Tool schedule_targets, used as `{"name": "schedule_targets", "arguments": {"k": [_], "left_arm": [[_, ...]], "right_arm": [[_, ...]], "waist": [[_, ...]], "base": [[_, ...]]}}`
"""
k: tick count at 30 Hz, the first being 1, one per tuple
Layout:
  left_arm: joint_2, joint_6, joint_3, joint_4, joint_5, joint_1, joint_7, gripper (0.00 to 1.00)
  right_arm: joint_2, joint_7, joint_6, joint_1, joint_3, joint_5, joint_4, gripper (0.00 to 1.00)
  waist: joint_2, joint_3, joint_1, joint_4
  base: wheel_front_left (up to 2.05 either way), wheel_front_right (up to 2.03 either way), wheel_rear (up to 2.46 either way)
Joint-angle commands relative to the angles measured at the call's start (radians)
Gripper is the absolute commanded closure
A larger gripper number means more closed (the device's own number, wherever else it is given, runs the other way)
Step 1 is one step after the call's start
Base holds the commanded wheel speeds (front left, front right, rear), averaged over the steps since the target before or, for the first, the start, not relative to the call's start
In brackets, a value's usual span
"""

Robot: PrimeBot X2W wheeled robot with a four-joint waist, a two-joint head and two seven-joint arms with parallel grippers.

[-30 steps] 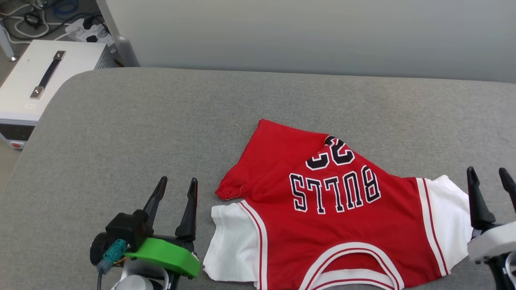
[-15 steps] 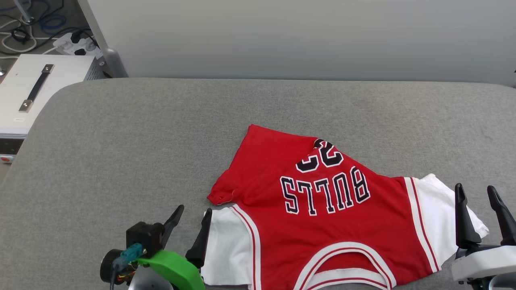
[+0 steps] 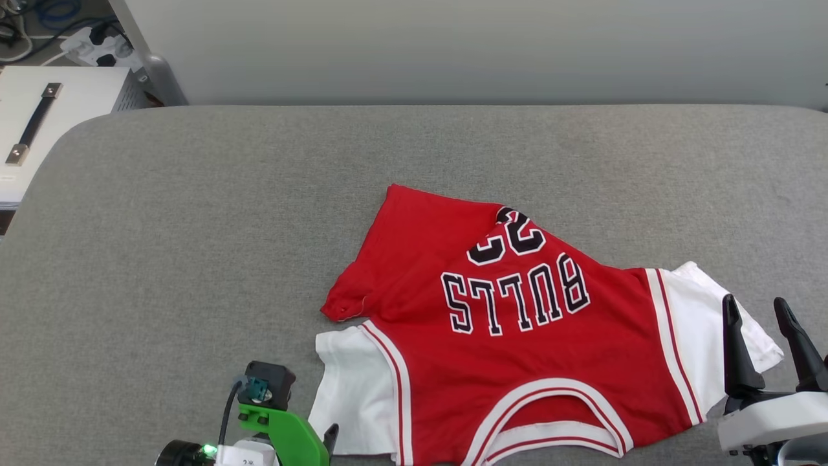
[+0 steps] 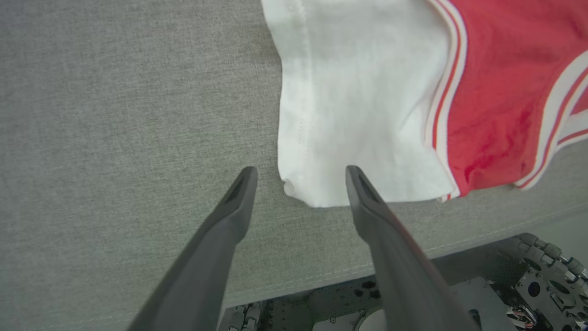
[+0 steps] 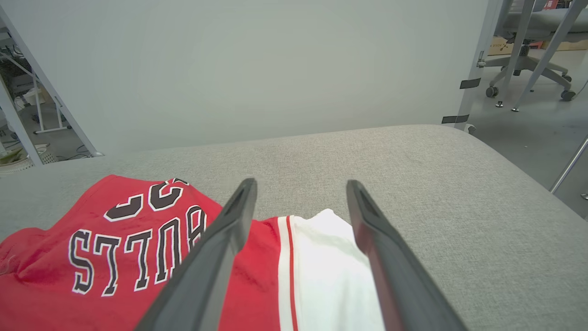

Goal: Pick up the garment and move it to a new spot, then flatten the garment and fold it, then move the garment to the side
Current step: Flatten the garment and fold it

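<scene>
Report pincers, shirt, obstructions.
Left pincer, right pincer open, empty. Red white-sleeved jersey T-shirt lies rumpled on grey fabric table, print up. No obstruction seen.

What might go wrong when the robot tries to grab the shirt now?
1. The open left hand sits over just the corner of the white sleeve. A pinch there may catch too little cloth and slip.
2. The shirt lies rumpled, its far part folded over, so lifting it may leave it bunched.
3. Its collar lies near the table edge. A tug toward the robot may slide it off.
</scene>
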Motion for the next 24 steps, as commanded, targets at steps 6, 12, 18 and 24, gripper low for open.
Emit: {"name": "schedule_targets", "arguments": {"k": [6,12,18,24], "left_arm": [[0.011,0.028,-0.003,0.030,0.036,-0.011,0.003,0.00],[0.010,0.043,-0.006,0.104,0.055,-0.044,-0.010,0.00],[0.001,0.042,-0.017,0.179,0.056,-0.066,-0.028,0.00],[-0.034,0.009,-0.002,0.213,-0.008,-0.088,-0.089,1.00]], "right_arm": [[-0.004,0.000,-0.001,-0.030,0.009,-0.002,0.007,0.00],[-0.011,-0.004,-0.001,-0.047,0.015,0.001,0.011,0.00],[-0.018,-0.004,-0.001,-0.053,0.019,0.003,0.013,0.00],[-0.029,0.006,-0.001,-0.045,0.016,0.008,0.022,0.00]], "waist": [[0.0000,0.049,0.0000,-0.029],[0.0000,0.080,0.0000,-0.043],[0.0000,0.097,0.0000,-0.049],[0.0000,0.086,0.0000,-0.046]], "base": [[0.00,0.00,0.00],[0.00,0.00,0.00],[0.00,0.00,0.00],[0.00,0.00,0.00]]}}
